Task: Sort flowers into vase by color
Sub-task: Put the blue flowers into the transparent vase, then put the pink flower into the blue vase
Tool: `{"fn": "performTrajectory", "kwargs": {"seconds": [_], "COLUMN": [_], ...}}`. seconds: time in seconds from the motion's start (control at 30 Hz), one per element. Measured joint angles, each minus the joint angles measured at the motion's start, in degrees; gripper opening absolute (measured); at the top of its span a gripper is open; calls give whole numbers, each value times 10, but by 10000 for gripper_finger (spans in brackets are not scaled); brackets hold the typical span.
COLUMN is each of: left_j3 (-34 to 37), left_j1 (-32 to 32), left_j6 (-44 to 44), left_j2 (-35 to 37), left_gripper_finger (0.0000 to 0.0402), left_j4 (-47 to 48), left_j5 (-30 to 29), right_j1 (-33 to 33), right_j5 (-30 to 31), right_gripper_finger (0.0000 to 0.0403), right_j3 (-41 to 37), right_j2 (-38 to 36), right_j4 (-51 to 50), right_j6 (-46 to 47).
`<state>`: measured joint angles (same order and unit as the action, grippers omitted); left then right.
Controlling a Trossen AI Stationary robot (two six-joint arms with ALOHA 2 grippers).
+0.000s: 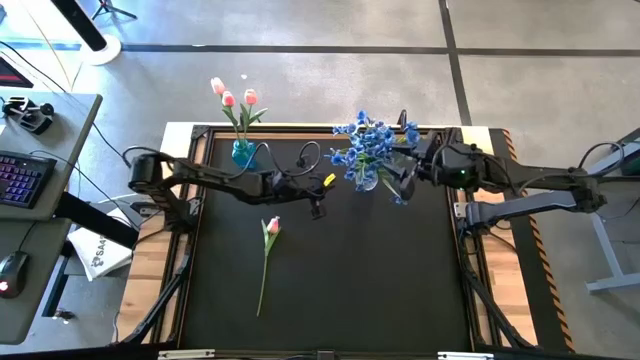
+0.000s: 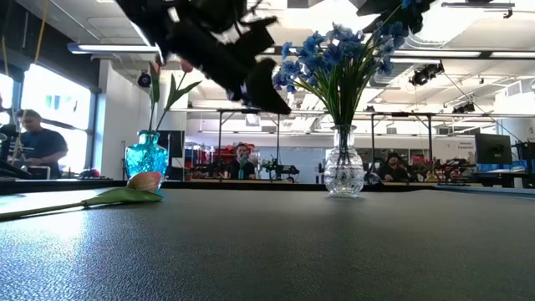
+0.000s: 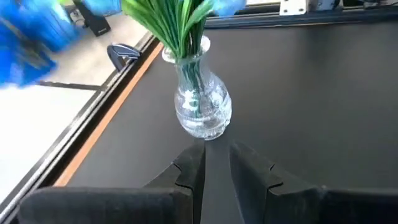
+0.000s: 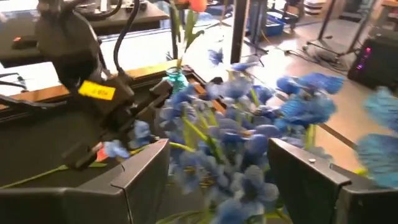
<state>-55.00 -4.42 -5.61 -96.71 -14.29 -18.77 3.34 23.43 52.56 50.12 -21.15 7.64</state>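
From above, you see the black-matted worktop [image 1: 330,290] with both dark arms reaching in toward its far edge. Your left tool [image 1: 318,207] sits near the middle of the mat, just beside the clear glass vase [image 1: 367,181] that holds the bunch of small blue blossoms [image 1: 372,140]. Your right tool [image 1: 403,186] is at the other side of that bunch, right against the blossoms. A small blue glass vase [image 1: 243,153] near the far left corner holds three pink tulips [image 1: 232,97]. One more pink tulip with a long green stem [image 1: 267,250] lies flat on the mat, well apart from both vases.

At table height, you see the lone tulip [image 2: 125,192] lying on its side at the left, the blue vase [image 2: 147,156] behind it and the clear vase [image 2: 343,167] upright at the centre, blue blossoms [image 2: 330,52] spreading above. People sit in the room behind.

Through the left wrist camera, your left tool [image 3: 216,163] has its fingers drawn narrow with nothing between them, pointing at the clear vase [image 3: 202,102] and its green stems.

Through the right wrist camera, your right tool [image 4: 217,163] stands wide, fingers on either side of the blue blossoms [image 4: 249,140] without clamping them.
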Motion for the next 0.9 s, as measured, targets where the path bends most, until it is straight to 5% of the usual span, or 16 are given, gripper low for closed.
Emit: {"fn": "performTrajectory", "kwargs": {"seconds": [0.33,0.5,0.67,0.9], "left_j3": [0,0,0,13], "left_j1": [75,137,226,342], "left_j6": [34,121,262,580], "left_j2": [91,142,169,168], "left_gripper_finger": [59,59,59,59], "left_j4": [128,271,438,620], "left_j5": [-91,-105,-104,-95], "right_j1": [-105,-189,-270,-341], "right_j5": [-8,-127,-199,-101], "right_gripper_finger": [265,265,265,265], "right_j3": [0,-22,-60,-86], "right_j2": [-19,-9,49,162], "right_j4": [61,219,359,431], "right_j6": [-77,-120,-163,-188]}}
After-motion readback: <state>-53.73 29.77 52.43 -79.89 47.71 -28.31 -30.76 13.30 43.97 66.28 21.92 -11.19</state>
